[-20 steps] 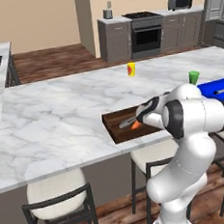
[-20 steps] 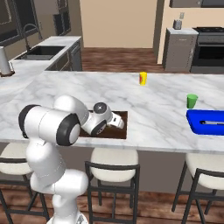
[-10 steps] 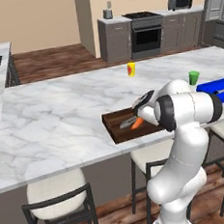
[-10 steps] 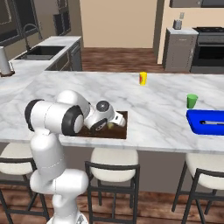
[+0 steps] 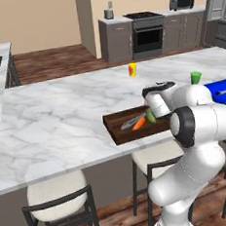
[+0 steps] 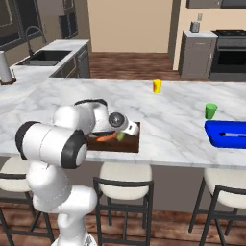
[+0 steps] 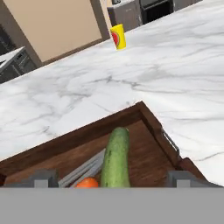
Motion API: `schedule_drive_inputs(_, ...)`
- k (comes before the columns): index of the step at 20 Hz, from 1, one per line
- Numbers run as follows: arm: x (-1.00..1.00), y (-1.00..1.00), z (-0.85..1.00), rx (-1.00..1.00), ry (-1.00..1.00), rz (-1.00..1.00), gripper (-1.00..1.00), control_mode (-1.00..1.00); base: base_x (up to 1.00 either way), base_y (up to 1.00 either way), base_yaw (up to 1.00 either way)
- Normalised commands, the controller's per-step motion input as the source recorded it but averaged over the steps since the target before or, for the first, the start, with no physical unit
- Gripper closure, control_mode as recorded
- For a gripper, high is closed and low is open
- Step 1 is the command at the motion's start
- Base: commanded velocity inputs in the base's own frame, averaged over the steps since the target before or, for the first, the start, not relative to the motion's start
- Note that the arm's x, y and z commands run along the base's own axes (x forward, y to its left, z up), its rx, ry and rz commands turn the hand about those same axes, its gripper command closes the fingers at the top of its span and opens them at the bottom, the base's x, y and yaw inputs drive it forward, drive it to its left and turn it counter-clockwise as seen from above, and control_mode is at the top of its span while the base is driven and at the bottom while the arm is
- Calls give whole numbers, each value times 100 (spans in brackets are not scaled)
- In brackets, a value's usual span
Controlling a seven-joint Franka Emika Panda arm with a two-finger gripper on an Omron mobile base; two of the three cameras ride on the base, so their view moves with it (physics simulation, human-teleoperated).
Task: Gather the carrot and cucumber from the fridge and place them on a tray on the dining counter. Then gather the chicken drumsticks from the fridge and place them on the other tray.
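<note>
The gripper (image 7: 113,177) stands released, its two fingertips (image 7: 43,177) wide apart on either side of the cucumber (image 7: 116,158), neither one touching it. The cucumber lies in the brown tray (image 7: 144,114), its far end pointing toward 12 o'clock in the hand view. The carrot (image 7: 86,183) lies just beside it at 8 o'clock, with a grey utensil (image 7: 83,169) alongside; whether carrot and cucumber touch cannot be told.

In the left base view the tray (image 5: 118,132) sits at the near edge of the marble counter (image 5: 61,110), holding the carrot (image 5: 138,123) and cucumber (image 5: 150,116), the gripper (image 5: 153,112) directly over them. In the right base view the hand covers much of the tray (image 6: 134,143); carrot (image 6: 105,138) and cucumber (image 6: 119,137) show beneath it.

A blue tray (image 6: 226,134) sits well apart at 3 o'clock from the brown one, with a small grey item inside. A green cup (image 6: 210,110) stands near it at 11 o'clock. A yellow cup (image 6: 157,86) stands farther back on the counter.
</note>
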Motion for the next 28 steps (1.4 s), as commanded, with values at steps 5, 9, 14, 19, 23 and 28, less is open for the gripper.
schedule_drive_inputs(5, -100, 5, 38, 2, -10, 0, -100, -100, 0, 0, 0)
schedule_drive_inputs(9, -100, 24, 82, -2, 0, 0, -100, -100, 0, 0, 0)
schedule_drive_inputs(14, -83, 11, 100, -3, -4, 2, -100, -100, 0, 0, 0)
schedule_drive_inputs(19, -67, -12, 100, 0, -10, 6, -100, -100, 0, 0, 0)
schedule_drive_inputs(23, -68, -50, 100, 6, -4, 8, -100, -100, 0, 0, 0)
schedule_drive_inputs(28, -27, -26, 27, 7, -3, 1, -100, -100, 0, 0, 0)
